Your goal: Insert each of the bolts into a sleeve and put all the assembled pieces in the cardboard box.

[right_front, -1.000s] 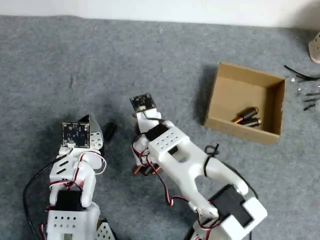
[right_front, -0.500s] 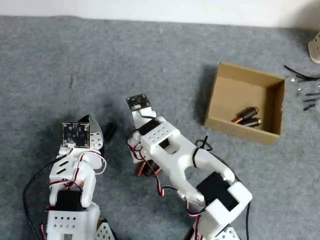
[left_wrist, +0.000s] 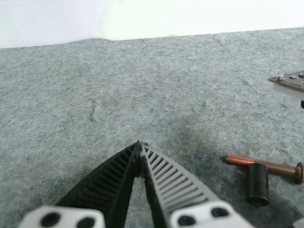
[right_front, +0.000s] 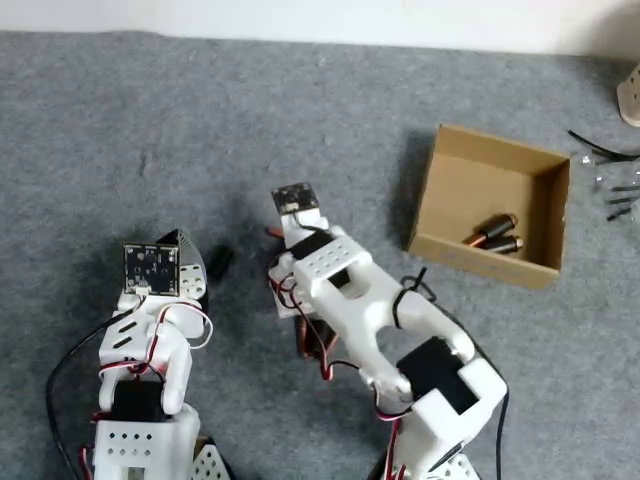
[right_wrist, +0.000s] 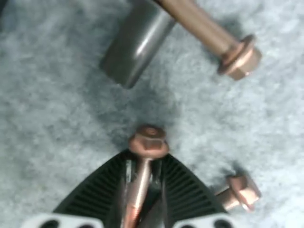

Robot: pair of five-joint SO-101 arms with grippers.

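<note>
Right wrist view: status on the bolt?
Right gripper shut on bolt. Left gripper shut, empty. Sleeve lies free, second bolt by it.

Robotics workbench: grey felt-covered table [right_front: 150, 120], white wall [right_front: 300, 12] behind, two white arms [right_front: 350, 290] with exposed wiring [right_front: 322, 352] and bare circuit boards [right_front: 152, 268], loose hardware [right_front: 612, 190] at the table edge.

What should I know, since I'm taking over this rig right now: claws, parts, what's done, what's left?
Left claw: shut, empty, over bare carpet.
Right claw: shut on a bolt, its head past the tips.
On the carpet: loose sleeves, a second bolt beside one, and a third bolt by the right claw.
Done: two assembled pieces lie in the cardboard box.
To do: sleeve the held bolt and the loose ones, then box them.
</note>
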